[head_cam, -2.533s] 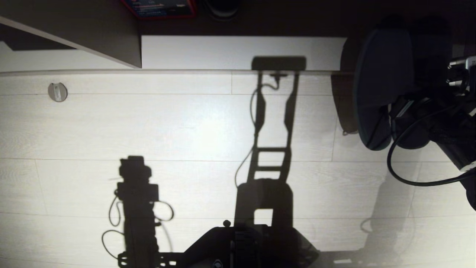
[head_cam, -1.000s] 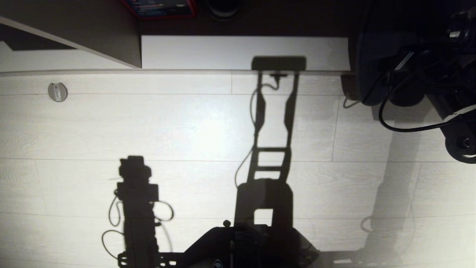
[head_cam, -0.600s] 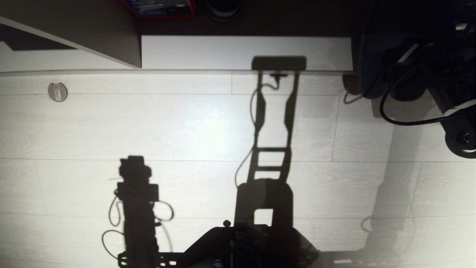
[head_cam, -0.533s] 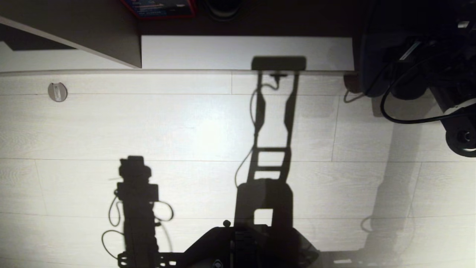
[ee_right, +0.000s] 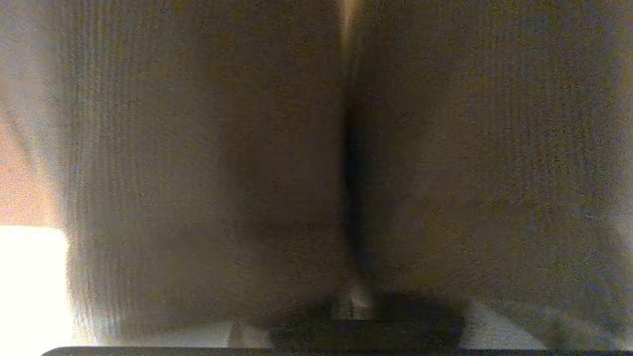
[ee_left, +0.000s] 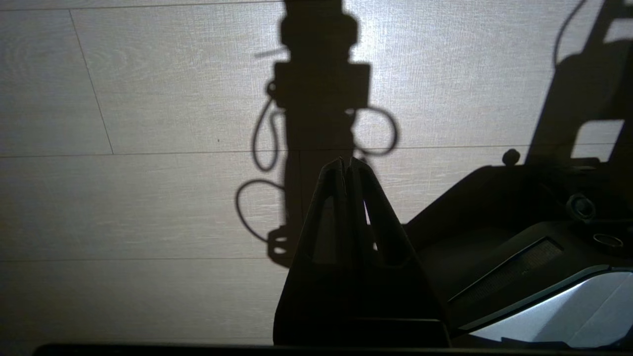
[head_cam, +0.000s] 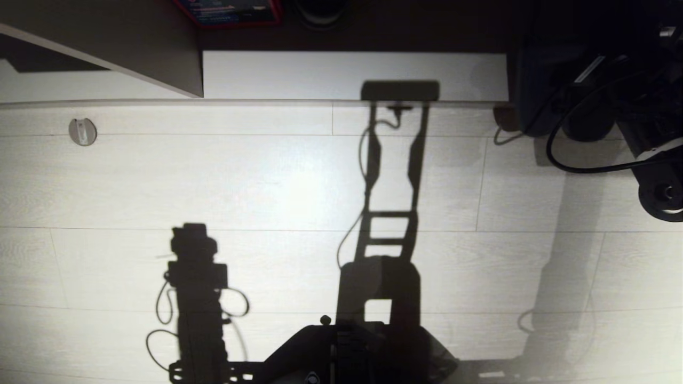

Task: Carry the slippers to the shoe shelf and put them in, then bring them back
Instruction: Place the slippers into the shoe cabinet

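R arm [head_cam: 648, 154] far right at shelf [head_cam: 352, 74]; slippers [head_cam: 539, 90] just ahead, long axis near-far; R fingers' state can't tell; L fingers [ee_left: 346, 165] pressed together, empty

1. My right wrist view is blurred: two brownish-grey masses [ee_right: 198, 163] press close around my right jaws, too smeared to name.
2. In the head view my right gripper is lost in darkness with the slippers [head_cam: 539, 90], whose outline I can barely trace.
3. Beyond, the red box [head_cam: 229, 12] is cut off by the frame edge.
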